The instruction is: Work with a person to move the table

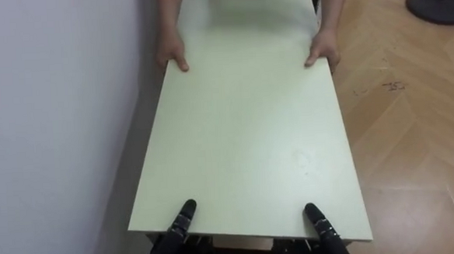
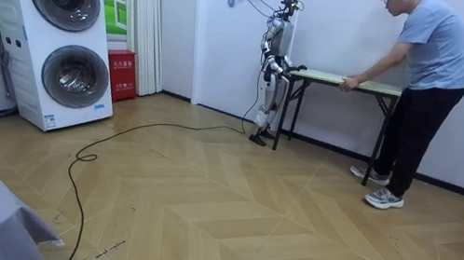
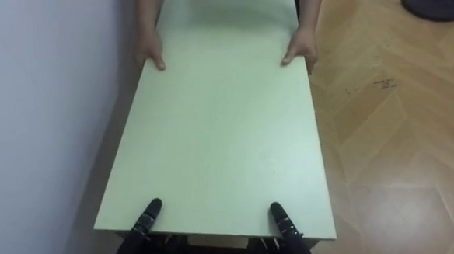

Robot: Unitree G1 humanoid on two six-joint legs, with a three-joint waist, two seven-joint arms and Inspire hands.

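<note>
Left hand (image 1: 181, 220) and right hand (image 1: 319, 219) are resting at the tabletop's (image 1: 242, 126) near edge, grip unclear, while a person (image 2: 433, 60) is holding the long side edges, carrying apparently not begun

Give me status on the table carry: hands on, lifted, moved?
Done: both ends are manned. The robot's left hand and right hand are at the near edge of the table; the person holds the long sides with both hands. In hand: taking hold. In the room view the table legs appear to rest on the floor, beside the wall. Left: the lift and the whole carry.
</note>
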